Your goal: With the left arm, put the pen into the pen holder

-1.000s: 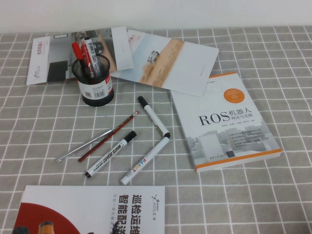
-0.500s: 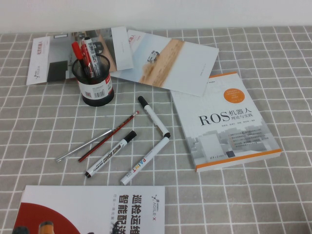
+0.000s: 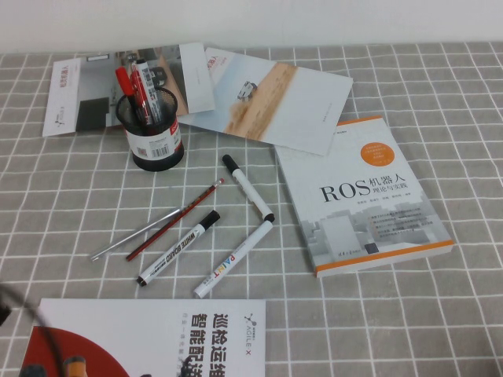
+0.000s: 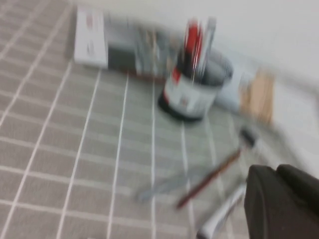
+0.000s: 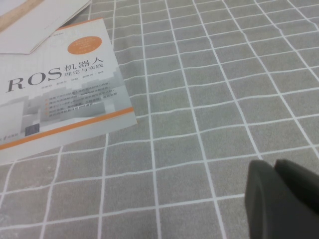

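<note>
Both grippers, left (image 4: 281, 201) and right (image 5: 284, 196), over the cloth, jaws closed.

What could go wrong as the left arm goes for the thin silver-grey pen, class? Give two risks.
1. The thin silver-grey metallic pen lies right alongside the thin red pencil, so the left gripper, well above the cloth, might grab the pencil or both.
2. The black wire-mesh pen holder already holds red and dark pens, so the new pen may catch on them or nudge the cup.
The right gripper hangs over bare cloth beside the white ROS book.
</note>
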Robot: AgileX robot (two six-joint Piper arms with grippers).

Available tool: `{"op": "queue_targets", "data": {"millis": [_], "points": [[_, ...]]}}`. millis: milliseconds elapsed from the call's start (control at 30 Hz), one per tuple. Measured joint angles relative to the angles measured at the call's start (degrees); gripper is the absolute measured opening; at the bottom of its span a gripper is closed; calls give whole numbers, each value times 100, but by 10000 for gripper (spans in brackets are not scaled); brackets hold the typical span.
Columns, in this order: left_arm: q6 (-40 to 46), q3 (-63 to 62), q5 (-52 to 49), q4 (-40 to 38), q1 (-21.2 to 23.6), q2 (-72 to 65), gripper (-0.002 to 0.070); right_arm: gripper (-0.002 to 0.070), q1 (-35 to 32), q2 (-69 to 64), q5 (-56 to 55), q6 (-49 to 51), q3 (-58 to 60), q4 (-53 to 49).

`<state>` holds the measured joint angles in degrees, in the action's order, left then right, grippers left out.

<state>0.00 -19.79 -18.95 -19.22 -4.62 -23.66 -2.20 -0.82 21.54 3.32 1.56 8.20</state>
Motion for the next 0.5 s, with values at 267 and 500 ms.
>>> {"op": "queue_targets", "data": {"millis": [267,500], "points": [[1751,-1709,-1818,38,0,-2333,-4,-15,0,0,0,0,0,0],[2858,-3165,-3143,72,0,-4072,-4,-15,0,0,0,0,0,0]]}}
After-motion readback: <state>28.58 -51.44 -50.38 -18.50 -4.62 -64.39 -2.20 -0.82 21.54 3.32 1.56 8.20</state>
